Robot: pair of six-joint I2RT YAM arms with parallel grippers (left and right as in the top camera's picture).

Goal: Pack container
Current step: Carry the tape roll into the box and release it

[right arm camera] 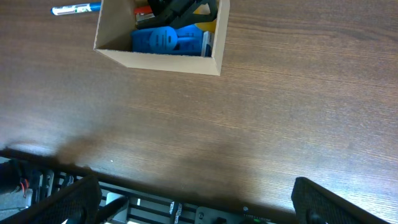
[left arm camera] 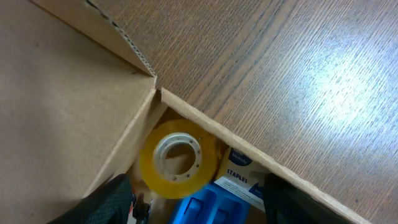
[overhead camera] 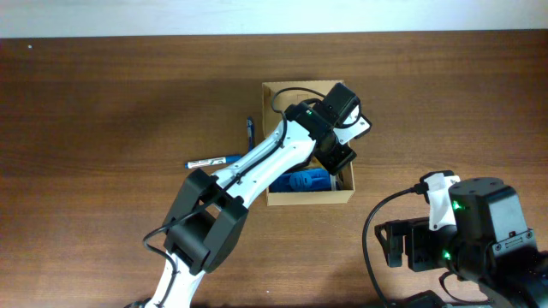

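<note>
The tan cardboard container [overhead camera: 308, 198] stands open at the table's middle. It holds a yellow tape roll [left arm camera: 177, 158], a staples box [left arm camera: 239, 174] and a blue stapler [left arm camera: 205, 208]. My left gripper [overhead camera: 338, 158] reaches down into the container's right side, jaws open [left arm camera: 196, 211] and empty above these items. The container's open lid [left arm camera: 62, 93] fills the left wrist view's left side. My right gripper [overhead camera: 402, 248] is open [right arm camera: 199, 205] and empty near the table's front right, well away from the container [right arm camera: 161, 61]. The stapler [right arm camera: 165, 40] shows in it there.
A dark blue pen [overhead camera: 250, 133] lies just left of the container. A white and blue marker [overhead camera: 214, 162] lies further left; it also shows in the right wrist view [right arm camera: 74, 9]. The left arm crosses the container's left half.
</note>
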